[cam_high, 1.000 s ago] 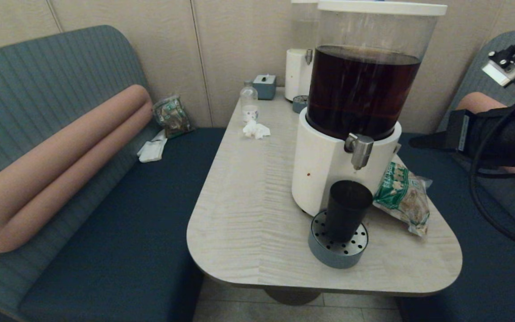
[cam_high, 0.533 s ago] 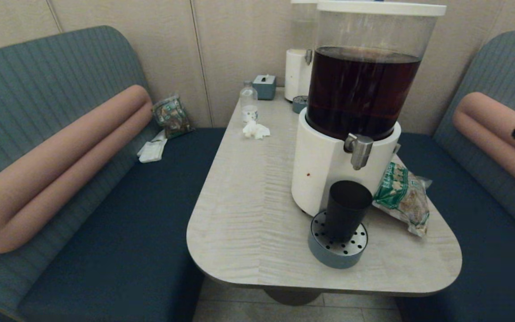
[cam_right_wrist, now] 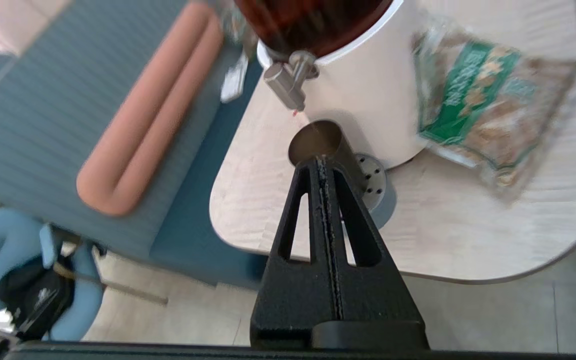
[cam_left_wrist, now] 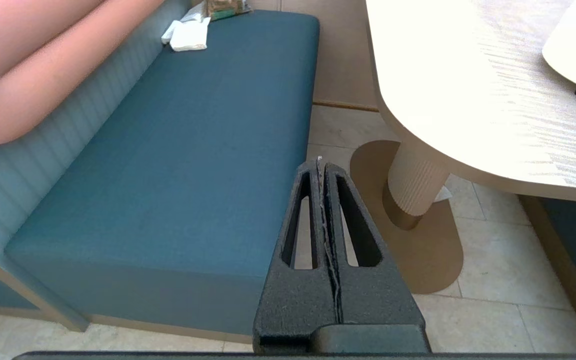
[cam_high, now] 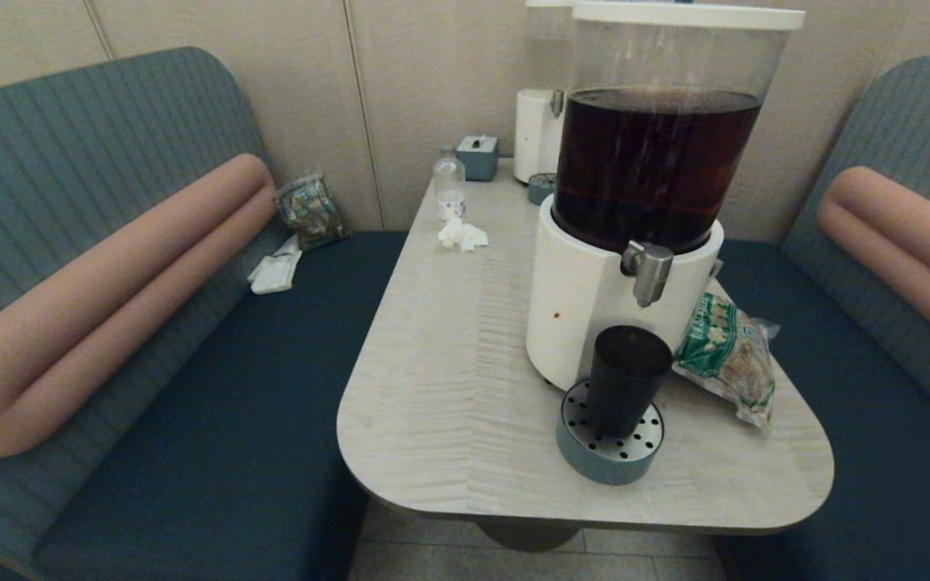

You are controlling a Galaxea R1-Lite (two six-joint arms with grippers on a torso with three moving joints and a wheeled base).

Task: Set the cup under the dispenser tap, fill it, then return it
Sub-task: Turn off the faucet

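One cup waits under the tap, both grippers empty.
Big dispenser [cam_high: 634, 242] stands on the table [cam_high: 449, 387]; its dispenser tap [cam_high: 647, 270] hangs above the cup [cam_high: 626, 379], upright on the drip tray [cam_high: 594, 460], snack bag [cam_high: 727, 355] beside. Right gripper [cam_right_wrist: 322, 160] hovers off the table, fingers pressed together; left gripper [cam_left_wrist: 320, 162], likewise closed, is parked low by the bench seat [cam_left_wrist: 178, 150].

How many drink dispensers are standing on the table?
2. The big dispenser with dark drink stands near the table's front, behind the cup. The slim white dispenser stands behind it, by the wall, partly hidden.
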